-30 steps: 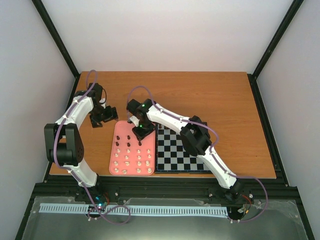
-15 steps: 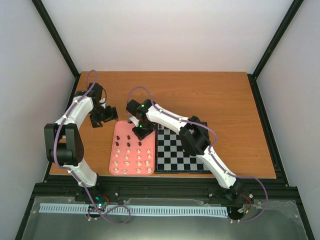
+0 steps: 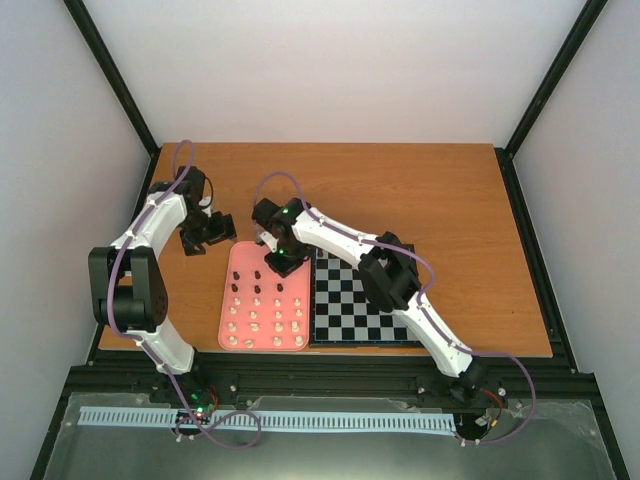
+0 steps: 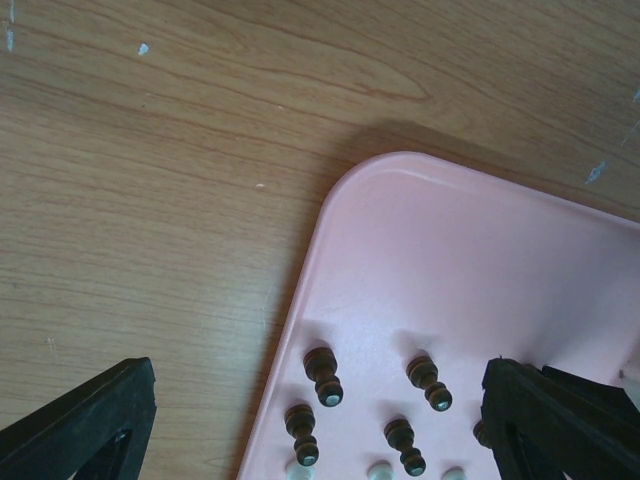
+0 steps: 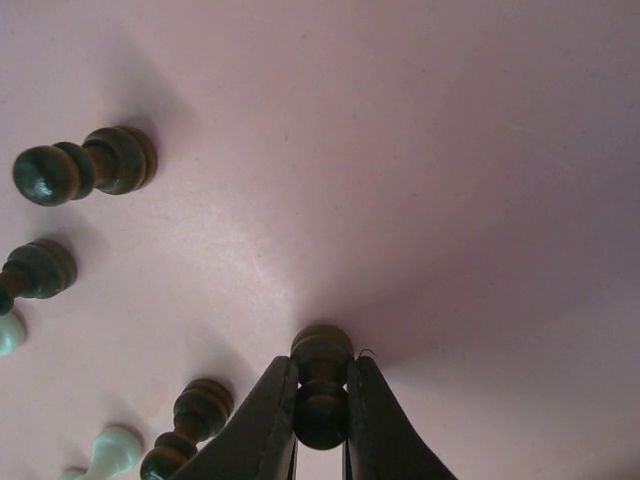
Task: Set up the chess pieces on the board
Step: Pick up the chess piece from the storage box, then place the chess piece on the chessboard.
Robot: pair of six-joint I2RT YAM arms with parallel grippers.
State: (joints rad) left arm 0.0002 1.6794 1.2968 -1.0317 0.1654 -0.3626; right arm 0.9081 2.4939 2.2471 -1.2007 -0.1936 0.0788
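One dark piece [image 5: 321,352] stands on the pink tray [image 3: 243,256], near the tray's far right corner. The right end effector [image 5: 322,368] is closed on it, its two fingers pinching the narrow neck from either side. The piece's long axis is upright, and its base looks to rest on the tray floor, so I judge it gripped but not yet lifted.

Other chess pieces [image 3: 265,315] stand in rows across the same tray, dark ones toward the far end and cream ones toward the near end. The closest neighbours are a short way to one side of the held piece, none touching the fingers.

The board [image 3: 350,300] lies flat against the tray's right side, along the near edge of the worktop [image 3: 420,190]. A dark piece or so shows on its far left squares, and the right arm covers part of it.

So the coming move turns on one direction: from the grasp, the board lies toward the worktop's right edge, just past the tray's rim. A straight lift should come first to clear the rim and the neighbours.

The left end effector [image 3: 205,232] hangs with its fingers spread wide and nothing between them, over bare worktop just off the tray's far left corner. It is farther from the board than the right one.
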